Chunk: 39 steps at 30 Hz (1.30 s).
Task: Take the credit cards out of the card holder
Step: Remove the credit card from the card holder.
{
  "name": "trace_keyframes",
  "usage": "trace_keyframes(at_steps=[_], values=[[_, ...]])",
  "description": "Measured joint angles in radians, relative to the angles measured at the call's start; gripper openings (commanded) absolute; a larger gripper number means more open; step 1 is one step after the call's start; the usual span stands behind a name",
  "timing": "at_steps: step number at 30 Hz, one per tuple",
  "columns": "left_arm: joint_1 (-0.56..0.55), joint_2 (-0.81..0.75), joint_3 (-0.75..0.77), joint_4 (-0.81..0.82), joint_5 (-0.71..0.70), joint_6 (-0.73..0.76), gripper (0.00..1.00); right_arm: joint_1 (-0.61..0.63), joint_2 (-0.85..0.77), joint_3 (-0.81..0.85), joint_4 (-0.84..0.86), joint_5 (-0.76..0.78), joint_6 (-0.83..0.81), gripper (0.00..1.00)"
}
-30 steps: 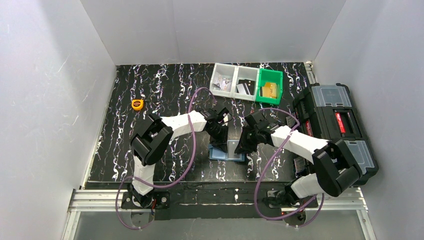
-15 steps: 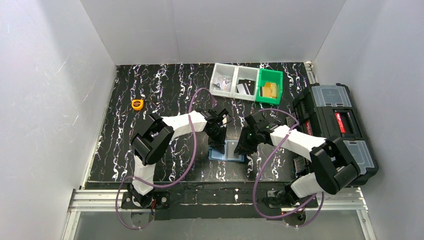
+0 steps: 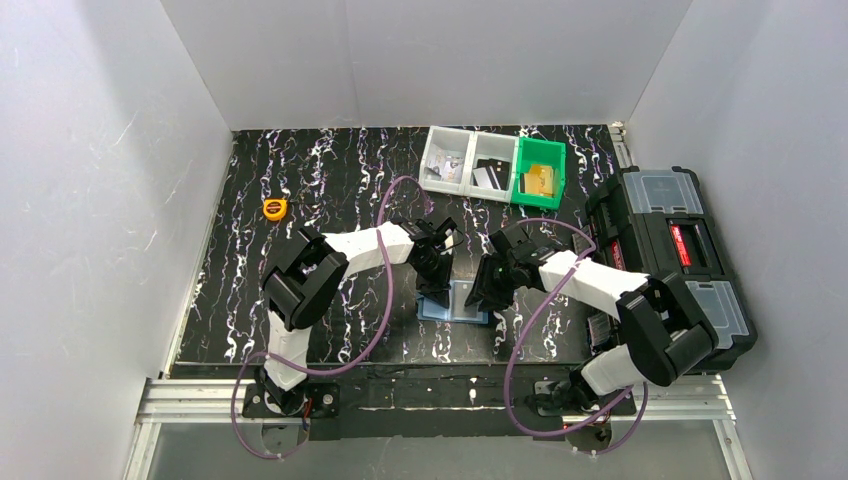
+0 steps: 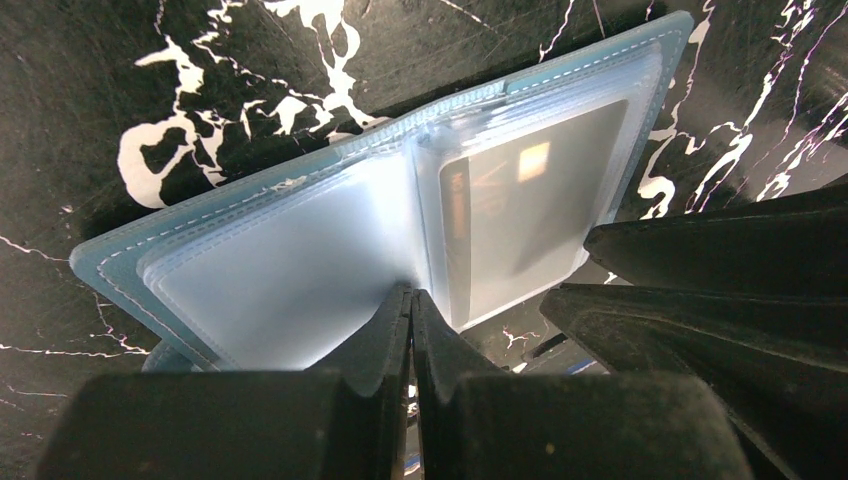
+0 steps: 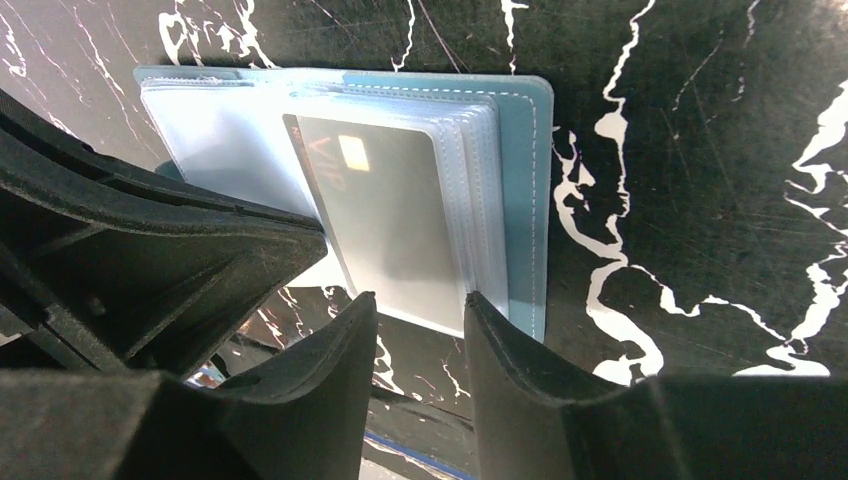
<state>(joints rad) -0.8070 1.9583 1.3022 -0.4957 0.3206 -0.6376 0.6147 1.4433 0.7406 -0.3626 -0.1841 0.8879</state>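
**Q:** Where does the card holder (image 3: 455, 305) lie?

**A:** Opened flat on the table (image 3: 330, 180), just ahead of my two arm bases and between the wrists. The blue cover is down and the clear sleeves (image 4: 280, 270) face up.

**Q:** What is the left gripper (image 4: 411, 312) doing?

**A:** Its fingers are pressed together at the fold, apparently pinching one leaf of the sleeves, seen edge-on. I judge that this hold serves two ends. It parts the leaves so the loaded pocket is exposed, and it anchors the holder against sliding.

**Q:** And the right gripper (image 5: 418, 325)?

**A:** Its fingers stand apart at the near edge of a grey card (image 5: 385, 215) in the top pocket of the right half. It grips nothing, and I cannot tell whether it touches the card. I line the gap up with that edge because I take it for the pocket's mouth.

**Q:** How far along is the task?

**A:** Early, I judge, since this card sits inside its pocket. Whether the lower sleeves hold more, I cannot tell.
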Motion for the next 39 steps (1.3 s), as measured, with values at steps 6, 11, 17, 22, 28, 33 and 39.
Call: trace_keyframes(at_steps=[6,11,17,22,28,33,39], values=[[0.0,0.0,-0.002,0.002,0.001,-0.002,0.0,0.0,0.01,0.0,0.013,-0.013,0.001,0.52],[0.0,0.0,-0.002,0.002,0.001,-0.002,0.0,0.0,0.01,0.0,0.015,-0.015,0.001,0.52],[0.0,0.0,-0.002,0.002,0.001,-0.002,0.0,0.0,0.015,0.0,0.021,-0.025,0.003,0.52],[0.0,0.0,-0.003,0.003,0.002,-0.002,0.0,0.0,0.026,0.003,0.031,-0.045,0.008,0.53],[0.0,0.0,-0.003,0.003,0.002,-0.002,0.0,0.001,0.047,0.012,0.043,-0.076,0.014,0.54],[0.001,0.0,-0.004,0.002,0.003,-0.002,0.0,0.001,0.056,0.021,0.042,-0.088,0.014,0.54],[0.002,0.0,-0.005,0.002,0.005,-0.002,0.0,0.001,0.06,0.023,0.043,-0.098,0.014,0.55]])
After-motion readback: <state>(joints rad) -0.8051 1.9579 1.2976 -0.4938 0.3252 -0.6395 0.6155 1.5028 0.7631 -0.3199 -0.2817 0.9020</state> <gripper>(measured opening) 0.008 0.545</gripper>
